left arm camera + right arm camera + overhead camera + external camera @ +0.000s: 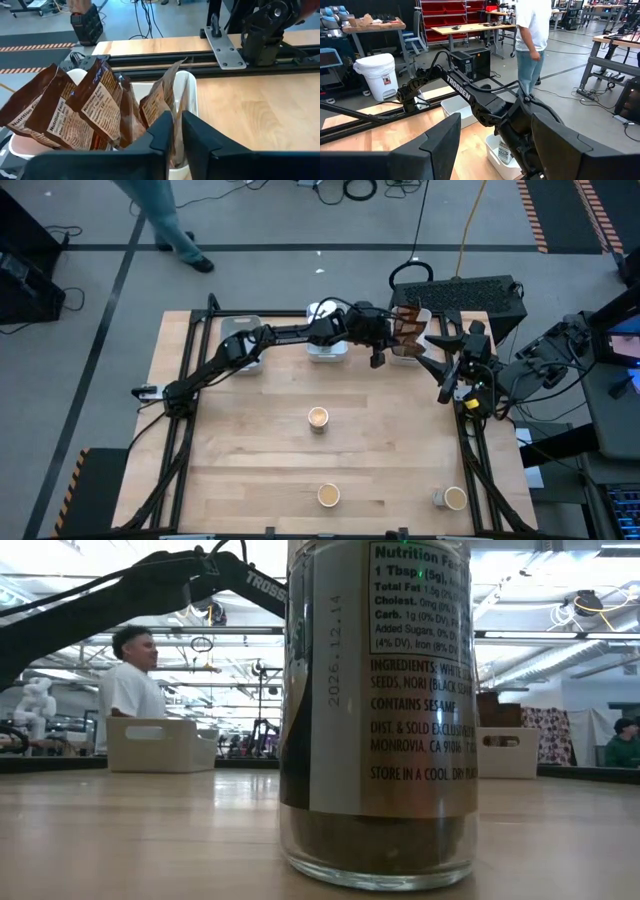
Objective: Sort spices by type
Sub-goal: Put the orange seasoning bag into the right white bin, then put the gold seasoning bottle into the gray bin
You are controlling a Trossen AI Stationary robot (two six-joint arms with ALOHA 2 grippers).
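Four brown pouches (pixel 75 110) fill the tray (pixel 192 100) beneath the slightly parted left end effector (pixel 177 132).

Bright, even overhead lighting — soft, short shadows on the bench (pixel 250 470). Low view: ceiling lights glare behind the close jar (pixel 380 710); the room beyond is slightly soft. Wrist views sharp.

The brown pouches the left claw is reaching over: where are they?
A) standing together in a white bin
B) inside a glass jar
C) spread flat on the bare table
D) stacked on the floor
A: the left wrist view shows the brown pouches standing upright together inside a white bin, with the left claw at its rim.
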